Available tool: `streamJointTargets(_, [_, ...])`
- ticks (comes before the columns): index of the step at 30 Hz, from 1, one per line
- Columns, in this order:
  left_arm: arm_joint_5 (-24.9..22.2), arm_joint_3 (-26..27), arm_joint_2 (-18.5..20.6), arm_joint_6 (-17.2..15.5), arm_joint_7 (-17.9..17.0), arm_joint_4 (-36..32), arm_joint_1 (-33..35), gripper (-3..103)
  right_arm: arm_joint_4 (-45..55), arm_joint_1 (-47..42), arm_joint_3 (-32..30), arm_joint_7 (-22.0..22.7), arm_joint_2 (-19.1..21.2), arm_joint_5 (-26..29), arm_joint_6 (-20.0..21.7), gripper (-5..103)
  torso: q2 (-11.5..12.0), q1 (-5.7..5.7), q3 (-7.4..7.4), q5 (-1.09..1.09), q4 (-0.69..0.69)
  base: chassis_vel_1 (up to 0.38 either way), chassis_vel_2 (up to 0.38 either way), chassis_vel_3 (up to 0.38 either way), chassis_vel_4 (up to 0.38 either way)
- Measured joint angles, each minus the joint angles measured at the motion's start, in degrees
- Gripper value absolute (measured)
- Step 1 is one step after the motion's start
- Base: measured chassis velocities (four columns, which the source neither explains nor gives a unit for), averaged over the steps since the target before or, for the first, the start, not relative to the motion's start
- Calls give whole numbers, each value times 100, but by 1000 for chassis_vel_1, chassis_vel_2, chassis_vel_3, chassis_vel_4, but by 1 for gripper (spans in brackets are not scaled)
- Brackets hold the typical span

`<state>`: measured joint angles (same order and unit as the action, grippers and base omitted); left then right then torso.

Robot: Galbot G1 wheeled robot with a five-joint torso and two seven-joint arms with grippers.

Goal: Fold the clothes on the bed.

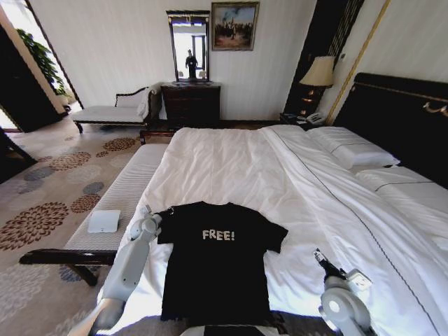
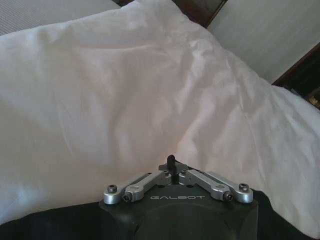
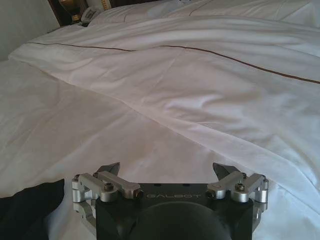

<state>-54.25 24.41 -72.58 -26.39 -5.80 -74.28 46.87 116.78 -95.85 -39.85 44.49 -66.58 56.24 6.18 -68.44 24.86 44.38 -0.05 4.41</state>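
One bed point(image 1: 231, 161) takes up most of the head view, its white duvet running from centre frame to the right edge, pillows at upper right against the dark headboard point(image 1: 392, 112). Black T-shirt point(image 1: 218, 262) lies flat and face up at lower centre, "FREE!" readable, sleeves spread, likely laid out for folding; its hem is cut off at the bottom edge. Grey-striped bench point(image 1: 122, 196) flanks the bed at left. Left gripper point(image 1: 147, 213) sits at the shirt's left sleeve, fingers drawn together in the wrist view point(image 2: 171, 162); whether any cloth is pinched is hidden. Right gripper point(image 1: 318, 255) hovers lower right over bare duvet, apart from the shirt, jaws spread wide point(image 3: 167, 170).
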Motion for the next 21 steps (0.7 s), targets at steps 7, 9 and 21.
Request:
streamJointTargets(7, [-241, 247, -41, 523, -162, -579, 454, 21, -100, 178, 60, -115, 63, -25, -86, 100, 0, 0, 0, 1, -1, 0, 0, 0, 0])
streamJointTargets(9, [-284, 314, -38, 572, -273, -701, 581, 27, -125, 231, 76, -134, 103, -14, -99, 100, 0, 0, 0, 1, -1, 0, 0, 0, 0])
streamJointTargets(21, [-612, 1197, 134, 749, -1105, -2423, 2298, 72, -222, 786, 215, -341, 203, 389, -163, 100, 0, 0, -1, 1, 0, 0, 0, 0, 0])
